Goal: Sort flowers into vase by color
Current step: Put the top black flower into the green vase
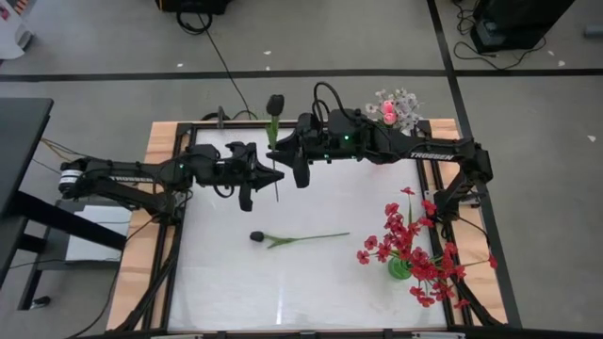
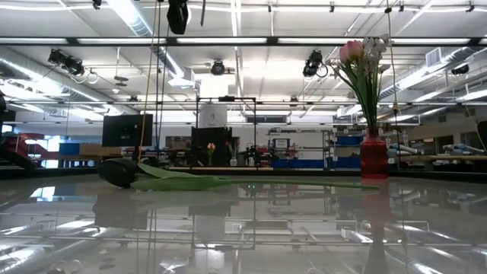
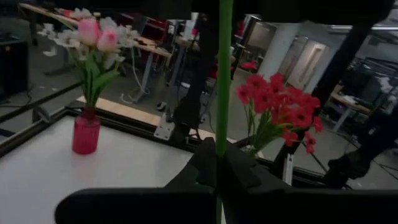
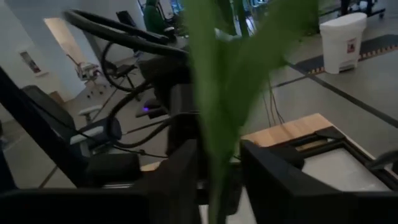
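Observation:
A dark-budded flower (image 1: 275,104) stands upright in the air over the table's far middle, its green stem (image 3: 224,74) running down through my left gripper (image 1: 266,173), which is shut on it. My right gripper (image 4: 217,171) is open, one finger on either side of the same flower's long leaves (image 4: 217,74), higher up the stem; I see no touch. A second dark-budded flower (image 1: 256,236) lies flat on the white table, its stem toward the right. Pink and white flowers stand in a red vase (image 3: 86,134). Red flowers (image 1: 415,245) fill a green vase (image 1: 399,269). My left gripper pinches the flower's thin stem (image 3: 221,146) between its two fingers. The fingers come level from the table's left and lie across the stem. The flower stands upright in the hold, bud end up, lifted clear of the table.
The red vase (image 1: 396,109) stands at the far right corner and the green vase near the right edge. The lying flower (image 2: 118,172) takes up the table's middle. A black frame (image 1: 179,235) rims the white surface.

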Available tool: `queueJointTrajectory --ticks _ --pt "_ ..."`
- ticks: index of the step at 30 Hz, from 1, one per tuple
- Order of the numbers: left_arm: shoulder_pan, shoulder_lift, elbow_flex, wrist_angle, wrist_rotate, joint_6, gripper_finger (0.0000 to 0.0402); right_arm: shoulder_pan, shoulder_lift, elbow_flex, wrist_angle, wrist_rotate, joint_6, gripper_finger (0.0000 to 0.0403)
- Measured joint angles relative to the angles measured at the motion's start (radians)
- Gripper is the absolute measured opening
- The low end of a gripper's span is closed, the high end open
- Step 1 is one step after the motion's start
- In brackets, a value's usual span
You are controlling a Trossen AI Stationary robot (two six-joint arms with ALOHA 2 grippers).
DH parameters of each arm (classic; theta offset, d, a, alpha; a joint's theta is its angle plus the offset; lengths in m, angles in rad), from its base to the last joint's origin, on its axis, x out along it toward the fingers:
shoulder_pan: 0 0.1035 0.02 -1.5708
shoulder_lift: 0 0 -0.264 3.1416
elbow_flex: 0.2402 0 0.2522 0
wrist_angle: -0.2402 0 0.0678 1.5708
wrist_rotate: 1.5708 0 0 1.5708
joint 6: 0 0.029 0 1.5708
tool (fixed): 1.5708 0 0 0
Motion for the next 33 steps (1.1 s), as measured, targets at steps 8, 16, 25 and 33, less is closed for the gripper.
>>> queueJointTrajectory --ticks 8,16,25,33 --pt "0.001 0.0 0.0 -0.049 0.0 0.004 0.001 0.004 0.0 0.0 -0.023 0.018 -0.041 0.0018" --pt "0.001 -0.067 -0.001 -0.116 -0.012 0.038 0.0134 0.016 -0.077 0.001 -0.209 0.136 -0.112 0.0016" --pt "0.001 -0.204 -0.001 -0.226 -0.022 0.079 0.0204 0.008 -0.216 0.002 -0.35 0.21 -0.151 0.0015" --pt "0.001 -0.299 0.0 -0.278 -0.021 0.091 0.0208 0.028 -0.34 -0.097 -0.434 0.287 -0.152 0.0015"
